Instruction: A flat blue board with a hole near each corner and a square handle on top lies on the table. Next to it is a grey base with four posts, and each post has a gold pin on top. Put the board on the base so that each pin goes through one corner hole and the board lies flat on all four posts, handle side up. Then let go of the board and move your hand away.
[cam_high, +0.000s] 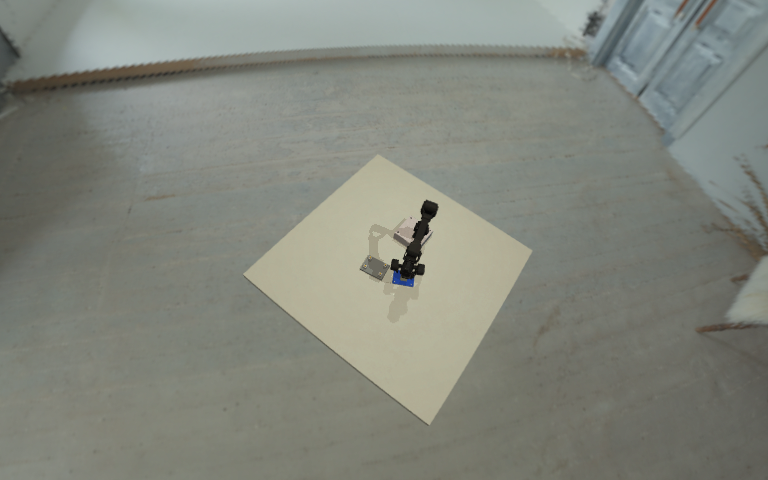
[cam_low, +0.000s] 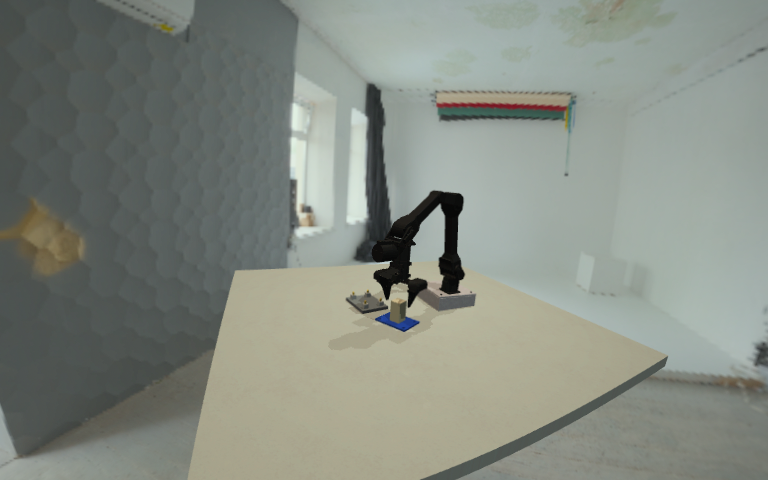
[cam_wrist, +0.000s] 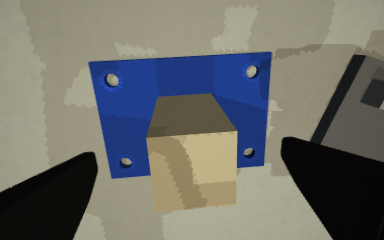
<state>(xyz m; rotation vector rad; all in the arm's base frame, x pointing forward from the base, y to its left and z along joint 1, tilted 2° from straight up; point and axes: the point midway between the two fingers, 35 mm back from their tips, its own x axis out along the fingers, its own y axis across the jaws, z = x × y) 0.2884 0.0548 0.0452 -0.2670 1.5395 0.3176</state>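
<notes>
1. So the blue board is lying flat on the pale table, handle side up. It's not on the base.

2. The handle is a chunky tan block standing upright on the board. Wrist cam shows a hole near each of the board's four corners.

3. Gripper is spread wide with nothing pinched in it. Fingers point down near the handle, and in the wrist view there's one on either side of the picture with the block showing between them, well apart from both. Can't tell exactly how high the tips are compared with the handle's top.

4. Grey base sits just beside the board, not touching it. Its four posts stick up with gold tips, no board on any of them. The wrist cam only catches part of the base, at the right edge.

5. The black arm rises from a light box on the table, then bends over and down toward the board.
</notes>
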